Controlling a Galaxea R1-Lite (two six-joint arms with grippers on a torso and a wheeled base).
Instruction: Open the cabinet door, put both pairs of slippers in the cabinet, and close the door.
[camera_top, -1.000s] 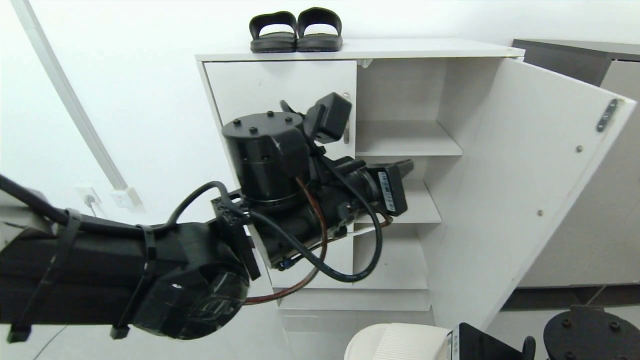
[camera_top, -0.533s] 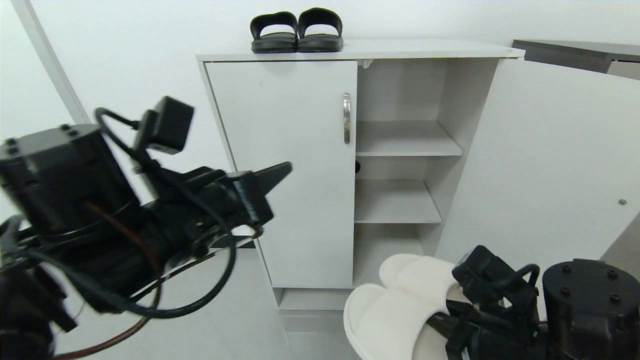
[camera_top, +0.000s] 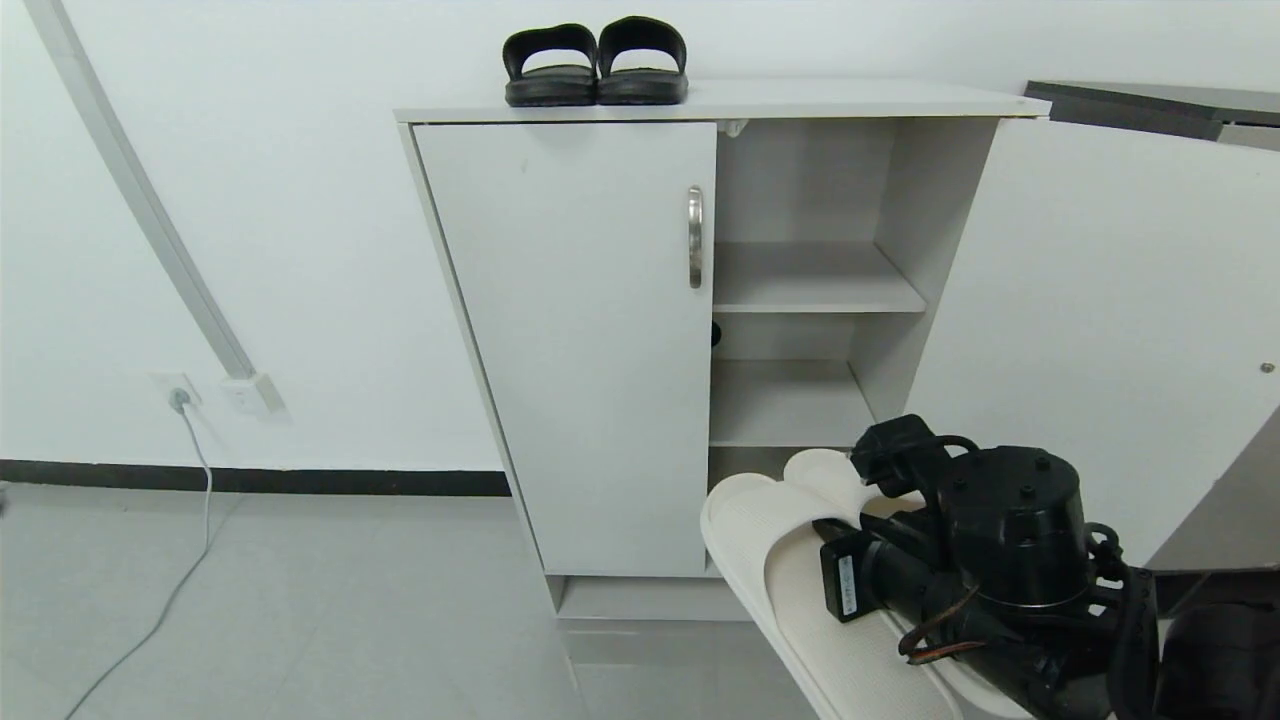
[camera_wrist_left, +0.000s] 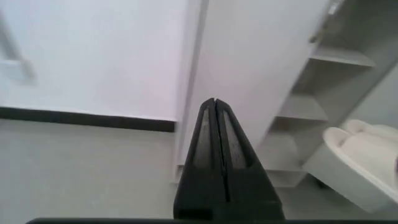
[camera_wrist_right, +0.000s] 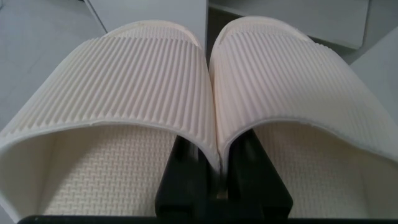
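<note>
Right tool (camera_wrist_right: 217, 186): clamped on the adjoining inner edges of the white slippers (camera_top: 790, 560), so that both are carried side by side.
White slippers: held just before the cabinet (camera_top: 560, 350), toes toward its lowest compartment, not yet inside.
Black slippers (camera_top: 596, 62): set on the cabinet top, above the shut left door.
Open door (camera_top: 1090, 320): swung wide on the right, and the shelves (camera_top: 810, 280) are exposed.
Left tool (camera_wrist_left: 215, 124): fingers pressed together, nothing held.
Risk, slip: only thin edges are pinched, so one slipper could be shed if the pair is jolted.
Risk, snag: the broad pair could be caught on the shut left door's edge or a shelf lip if it is driven in off-centre.
Risk, closing: the door could be blocked by heels left protruding.
</note>
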